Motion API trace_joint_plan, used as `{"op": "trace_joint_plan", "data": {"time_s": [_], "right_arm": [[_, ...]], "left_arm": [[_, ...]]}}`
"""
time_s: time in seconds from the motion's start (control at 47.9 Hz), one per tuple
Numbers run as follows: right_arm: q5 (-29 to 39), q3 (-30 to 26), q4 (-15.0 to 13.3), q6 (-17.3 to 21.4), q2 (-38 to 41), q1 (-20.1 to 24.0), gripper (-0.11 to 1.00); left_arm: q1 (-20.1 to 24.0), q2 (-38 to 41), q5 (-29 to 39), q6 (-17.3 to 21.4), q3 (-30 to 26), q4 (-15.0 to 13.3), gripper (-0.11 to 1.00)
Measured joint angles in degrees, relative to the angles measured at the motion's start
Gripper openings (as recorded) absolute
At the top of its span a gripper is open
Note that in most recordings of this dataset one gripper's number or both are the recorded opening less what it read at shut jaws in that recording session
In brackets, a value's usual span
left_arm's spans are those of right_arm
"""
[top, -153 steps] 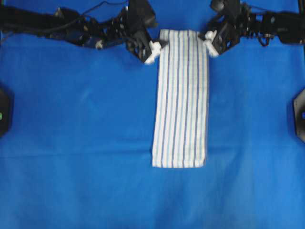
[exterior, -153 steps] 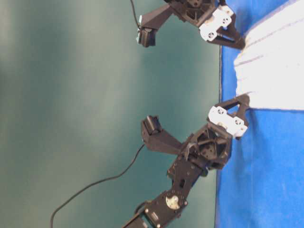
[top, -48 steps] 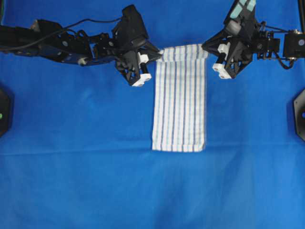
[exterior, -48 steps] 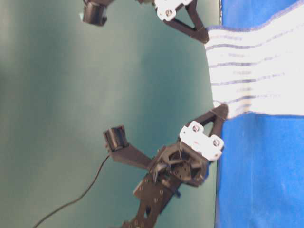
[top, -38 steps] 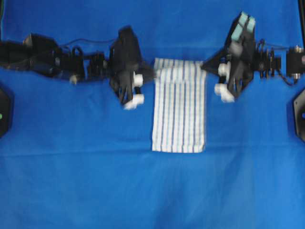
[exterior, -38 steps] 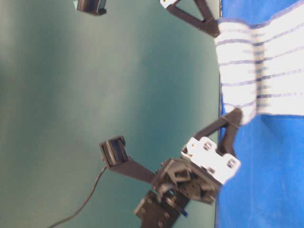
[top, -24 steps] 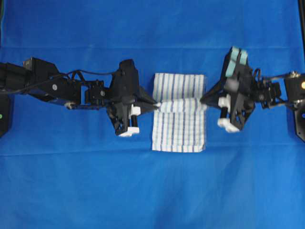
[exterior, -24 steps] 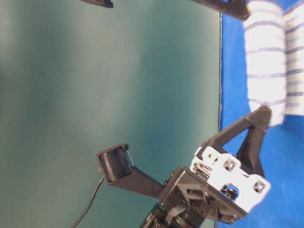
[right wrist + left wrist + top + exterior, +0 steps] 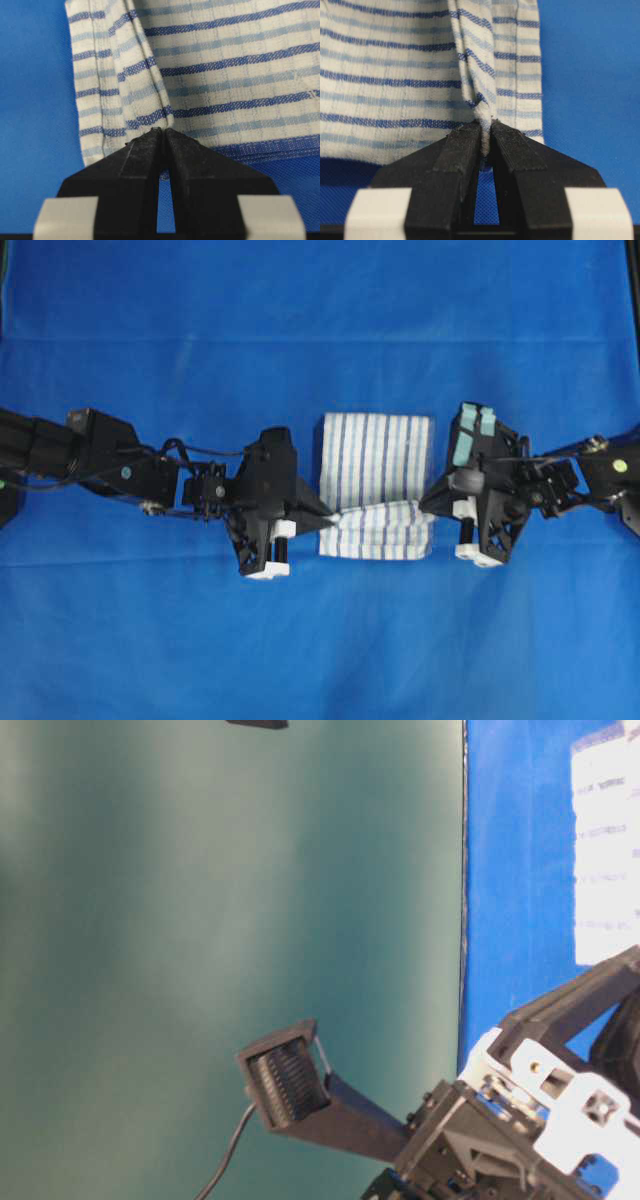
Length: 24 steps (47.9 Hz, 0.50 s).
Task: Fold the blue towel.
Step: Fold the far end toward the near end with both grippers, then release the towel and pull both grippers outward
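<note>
Towel mid-tabletop: far edge now carried over to near end, approx. half length. Left hand & right hand both pinched shut on corners; release pending.

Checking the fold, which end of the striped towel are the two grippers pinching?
The lifted, doubled-over end of the blue towel, pinched by left gripper and right gripper; the other end lies flat.

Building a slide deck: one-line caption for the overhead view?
Both hands, left hand and right hand, pinch the striped towel, folding it over itself.
</note>
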Motion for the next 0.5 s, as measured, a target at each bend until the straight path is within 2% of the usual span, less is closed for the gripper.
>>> {"op": "trace_joint_plan", "data": {"time_s": [0.376,0.417,0.501], "right_arm": [[-0.18,-0.44,0.97,0.0,2.81,0.26,0.07],[-0.26,-0.44,1.05,0.0,2.72,0.35,0.07],[-0.62,-0.44,1.14,0.0,2.81,0.44,0.07]], "left_arm": [[0.26,2.2,0.09,-0.62,-1.05,-0.18,0.05],[0.26,2.46,0.09,-0.62,-1.23,-0.18,0.08],[0.26,2.64,0.18,-0.62,-1.23,-0.18,0.23]]}}
